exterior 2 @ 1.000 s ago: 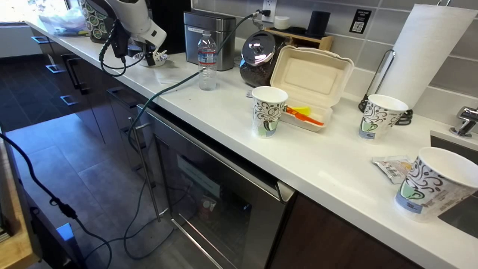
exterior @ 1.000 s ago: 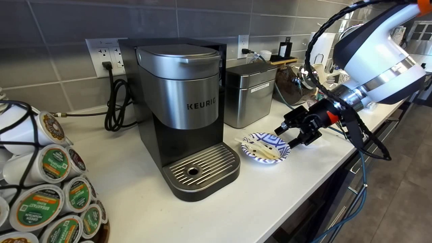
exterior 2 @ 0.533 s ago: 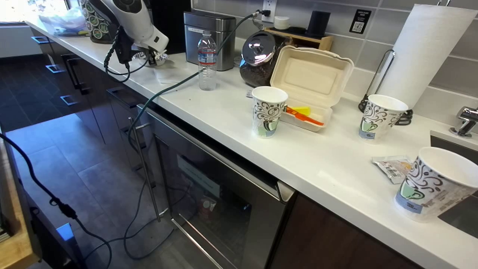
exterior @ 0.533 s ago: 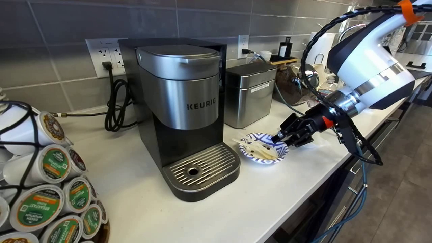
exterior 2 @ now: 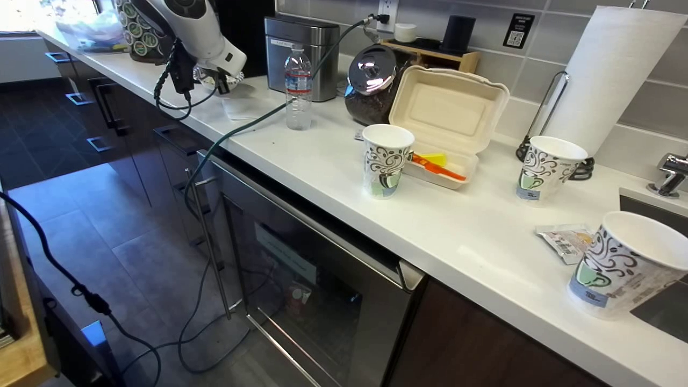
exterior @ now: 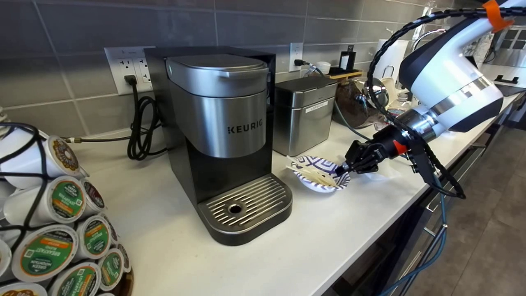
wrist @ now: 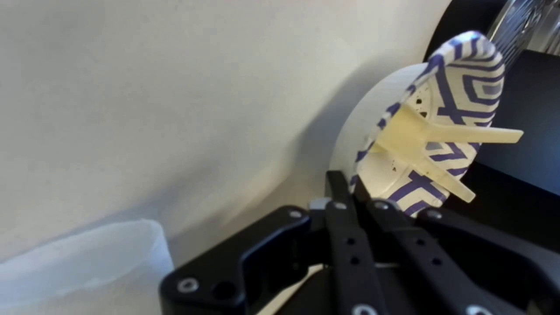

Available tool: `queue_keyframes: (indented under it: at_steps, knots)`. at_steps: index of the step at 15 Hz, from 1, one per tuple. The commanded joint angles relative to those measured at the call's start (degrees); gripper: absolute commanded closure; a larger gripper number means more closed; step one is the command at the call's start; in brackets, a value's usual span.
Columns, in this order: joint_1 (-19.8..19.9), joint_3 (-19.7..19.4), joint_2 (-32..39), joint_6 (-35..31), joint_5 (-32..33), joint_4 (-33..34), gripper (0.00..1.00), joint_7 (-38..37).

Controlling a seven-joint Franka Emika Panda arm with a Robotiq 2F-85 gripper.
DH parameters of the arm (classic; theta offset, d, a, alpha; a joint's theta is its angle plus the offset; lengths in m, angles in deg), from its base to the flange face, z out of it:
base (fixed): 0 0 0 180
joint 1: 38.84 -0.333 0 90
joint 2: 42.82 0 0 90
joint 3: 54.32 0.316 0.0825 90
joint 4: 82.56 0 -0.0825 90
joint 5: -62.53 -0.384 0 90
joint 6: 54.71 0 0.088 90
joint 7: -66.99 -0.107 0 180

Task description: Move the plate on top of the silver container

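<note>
The plate [exterior: 328, 165], shallow with a blue-and-white pattern, holds pale yellow pieces [exterior: 312, 176] and small dark specks. My gripper [exterior: 340, 169] is shut on its near rim; in the wrist view the thin edge of the plate [wrist: 455, 94] runs in between the fingertips of the gripper [wrist: 351, 183]. The plate looks tilted, and whether its underside still touches the counter I cannot tell. Behind it stands the silver container [exterior: 306, 123], lid down, with a white label. In an exterior view my arm mostly covers the plate, while the silver container [exterior 2: 277, 62] shows behind a bottle.
The Keurig coffee maker [exterior: 230, 119] rises close beside the plate and container. A clear bottle [exterior 2: 299, 88], a dark jar [exterior 2: 371, 80], an open takeout box [exterior 2: 451, 107] and paper cups [exterior 2: 387, 161] stand along the counter. A cable [exterior 2: 252, 123] crosses it.
The jaws have closed from wide open onto the plate's rim. The plate has shifted up slightly and tilted, its far side higher than before.
</note>
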Motion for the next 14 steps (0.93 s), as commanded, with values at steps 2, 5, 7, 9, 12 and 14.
queue_keyframes:
  at_steps: [2,5,7,9,12,14]
  knots:
    - [-0.9,-1.2,-1.6,-0.7,4.9,-1.3,0.99,-6.9]
    - [-1.5,-1.3,-5.9,-2.7,10.6,-3.3,0.99,-11.3]
    - [-1.6,-1.0,-10.3,-3.7,15.7,-5.3,0.99,-14.8]
    - [-1.4,-0.6,-14.2,-3.5,21.5,-6.6,0.99,-19.1]
    - [-0.5,-1.0,-19.6,-1.0,34.6,-7.0,0.99,-31.4]
    - [0.8,-1.6,-20.6,1.1,43.3,-5.3,0.99,-40.1]
